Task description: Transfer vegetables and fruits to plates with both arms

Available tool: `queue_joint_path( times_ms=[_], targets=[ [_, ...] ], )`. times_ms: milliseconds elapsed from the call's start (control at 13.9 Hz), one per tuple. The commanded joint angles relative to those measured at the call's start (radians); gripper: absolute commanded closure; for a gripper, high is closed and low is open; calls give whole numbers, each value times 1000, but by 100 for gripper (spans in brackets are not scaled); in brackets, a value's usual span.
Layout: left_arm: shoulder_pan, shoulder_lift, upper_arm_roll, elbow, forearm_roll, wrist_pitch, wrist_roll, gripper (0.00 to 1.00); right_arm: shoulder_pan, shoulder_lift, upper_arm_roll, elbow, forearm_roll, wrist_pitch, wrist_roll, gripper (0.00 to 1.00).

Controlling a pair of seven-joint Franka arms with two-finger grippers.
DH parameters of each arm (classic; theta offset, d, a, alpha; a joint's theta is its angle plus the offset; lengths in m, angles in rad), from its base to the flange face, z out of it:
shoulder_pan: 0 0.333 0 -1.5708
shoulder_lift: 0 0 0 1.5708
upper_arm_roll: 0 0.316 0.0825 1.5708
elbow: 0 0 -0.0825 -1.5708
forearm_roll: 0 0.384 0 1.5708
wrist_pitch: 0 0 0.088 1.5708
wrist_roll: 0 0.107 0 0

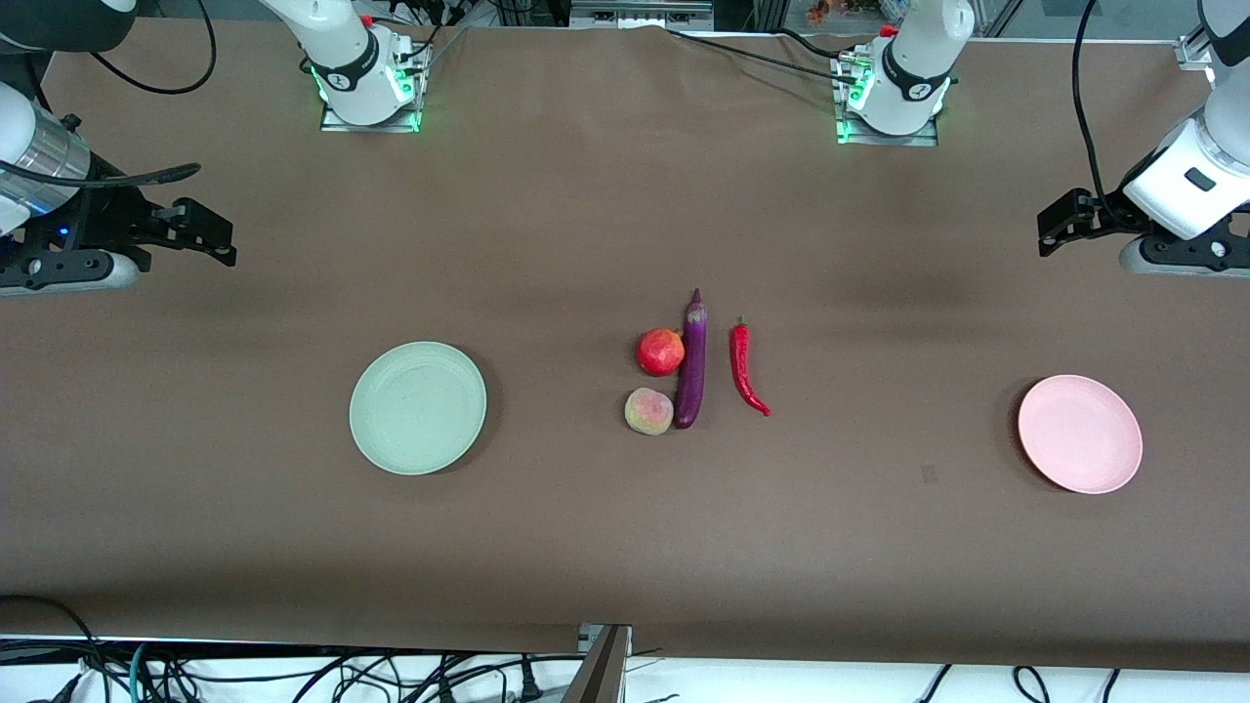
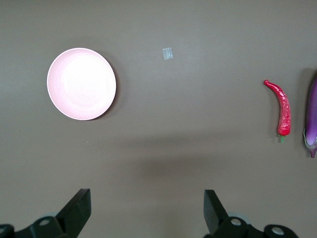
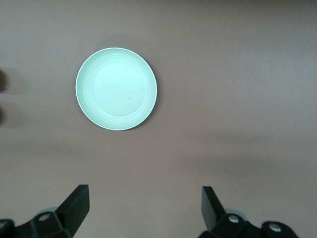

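A purple eggplant (image 1: pixel 692 363) lies mid-table with a red pomegranate (image 1: pixel 660 351) and a yellowish-pink peach (image 1: pixel 648 411) touching it on the side toward the right arm's end. A red chili (image 1: pixel 747 369) lies apart on its other side. The pale green plate (image 1: pixel 418 407) sits toward the right arm's end, the pink plate (image 1: pixel 1080 434) toward the left arm's end. Both plates are empty. My left gripper (image 1: pixel 1060 223) is open and empty, high over the left arm's end; its view shows the pink plate (image 2: pixel 81 84), chili (image 2: pixel 283 108) and eggplant (image 2: pixel 312 117). My right gripper (image 1: pixel 200 234) is open and empty, over the right arm's end; its view shows the green plate (image 3: pixel 116 88).
A brown cloth (image 1: pixel 586 527) covers the table. A small pale tag (image 1: pixel 929 475) lies on it near the pink plate. Cables (image 1: pixel 293 674) hang along the table edge nearest the front camera. The arm bases (image 1: pixel 366 78) stand at the edge farthest from it.
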Motion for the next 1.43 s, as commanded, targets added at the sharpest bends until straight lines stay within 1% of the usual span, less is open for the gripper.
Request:
queue_joint_path(
  times_ms=[0, 287, 430, 933, 1076, 1220, 1363],
  targets=[
    [7, 16, -9, 34, 0, -25, 6, 0, -7, -7, 6, 2, 18, -12, 1, 0],
    [7, 16, -10, 34, 0, -26, -5, 0, -7, -7, 6, 2, 18, -12, 1, 0],
    [7, 22, -9, 34, 0, -54, -6, 0, -7, -7, 6, 2, 18, -13, 1, 0],
    [7, 44, -6, 32, 2, -64, 3, 0, -9, -4, 3, 2, 18, -10, 0, 0],
    [5, 47, -12, 32, 11, -87, 9, 0, -10, -4, 3, 2, 18, -3, 0, 0],
    [-1, 80, -13, 29, 4, -124, 12, 0, -9, -3, 3, 2, 25, 2, 1, 0],
    [-18, 143, -18, 29, -18, -121, 5, 0, -10, 2, 3, -2, 82, -4, 3, 0]
  ],
)
